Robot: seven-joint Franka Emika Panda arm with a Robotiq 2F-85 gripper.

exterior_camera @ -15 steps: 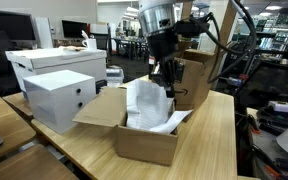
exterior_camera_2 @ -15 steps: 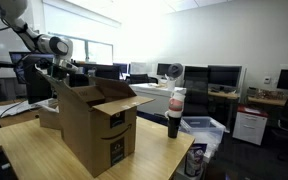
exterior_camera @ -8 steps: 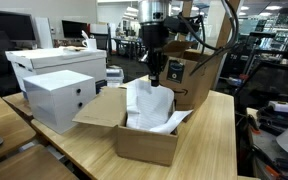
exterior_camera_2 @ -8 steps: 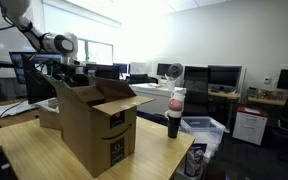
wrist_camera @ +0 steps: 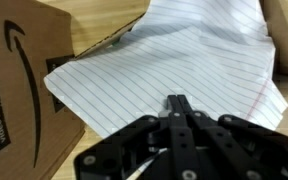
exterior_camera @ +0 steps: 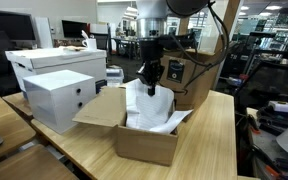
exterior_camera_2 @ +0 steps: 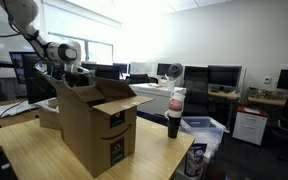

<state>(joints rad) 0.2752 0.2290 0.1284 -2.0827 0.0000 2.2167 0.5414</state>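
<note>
An open brown cardboard box (exterior_camera: 144, 140) stands on the wooden table and shows in both exterior views (exterior_camera_2: 94, 125). White lined paper (exterior_camera: 149, 110) sticks up out of it and fills most of the wrist view (wrist_camera: 174, 55). My gripper (exterior_camera: 152, 88) hangs with its fingertips in front of the upper part of the paper, over the box opening. In the wrist view its fingers (wrist_camera: 177, 100) are pressed together with nothing seen between them. In an exterior view the gripper (exterior_camera_2: 72, 72) is partly hidden behind the box flap.
Two white boxes (exterior_camera: 59, 95) (exterior_camera: 54, 62) stand beside the open box. A second brown box (exterior_camera: 194, 80) stands behind it. A bottle on a dark cup (exterior_camera_2: 176, 112) stands at the table edge. Desks and monitors fill the background.
The gripper has moved sideways from near the rear brown box to over the middle of the paper, and has come slightly lower. The paper and boxes have not moved.
</note>
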